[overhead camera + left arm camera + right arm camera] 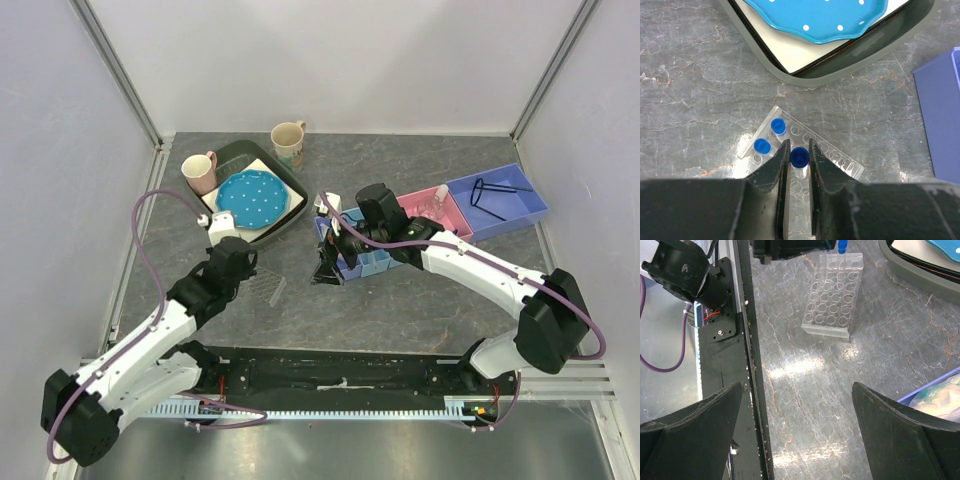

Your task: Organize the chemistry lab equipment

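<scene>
Left gripper [799, 167]: clenched on a blue-capped tube [799, 156], fingers pinching just under the cap. Gripping that high likely keeps the tube upright and leaves its lower end free to enter a well.

The tube is over the clear rack [832, 157], which lies flat on the table just near of the tray [790, 75]. I cannot tell whether it is seated or still above its well. Two more capped tubes [777, 125] already stand in wells just beside it. Most wells are empty, so the sorting looks early.

Right gripper [796, 395]: released, jaws wide apart, nothing between them. It sits well right of the rack, probably keeping clear of the left arm's work.

Views:
- Top view gives the layout, with the bins [500, 200] far right and mugs [198, 172] by the tray, but the arm hides the pinch and the rack is only a glint.
- Left wrist view best shows the grip and caps.
- Right wrist view shows the rack's full grid of wells from the side.
</scene>
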`<action>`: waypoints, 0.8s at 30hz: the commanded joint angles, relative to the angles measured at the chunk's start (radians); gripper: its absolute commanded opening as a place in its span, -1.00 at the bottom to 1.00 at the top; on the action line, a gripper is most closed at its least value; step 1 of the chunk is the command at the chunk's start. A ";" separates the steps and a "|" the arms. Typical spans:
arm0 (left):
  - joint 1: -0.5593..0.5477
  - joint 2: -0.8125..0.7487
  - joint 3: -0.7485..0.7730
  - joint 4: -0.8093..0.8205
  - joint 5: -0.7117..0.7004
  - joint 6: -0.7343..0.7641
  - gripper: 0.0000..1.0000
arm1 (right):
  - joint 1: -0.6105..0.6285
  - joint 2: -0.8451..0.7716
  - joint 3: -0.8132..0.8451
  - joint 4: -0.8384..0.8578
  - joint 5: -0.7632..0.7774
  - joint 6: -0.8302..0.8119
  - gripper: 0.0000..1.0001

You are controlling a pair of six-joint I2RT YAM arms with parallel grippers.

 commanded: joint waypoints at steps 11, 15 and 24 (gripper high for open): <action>-0.004 0.180 -0.012 0.253 -0.134 0.067 -0.93 | -0.026 -0.011 0.007 0.025 -0.007 -0.014 0.96; -0.004 0.200 -0.023 0.257 -0.131 0.046 -0.93 | -0.028 -0.005 0.009 0.023 -0.010 -0.012 0.96; -0.004 0.197 -0.058 0.239 -0.111 -0.016 -0.93 | -0.034 0.004 0.013 0.023 -0.016 -0.008 0.96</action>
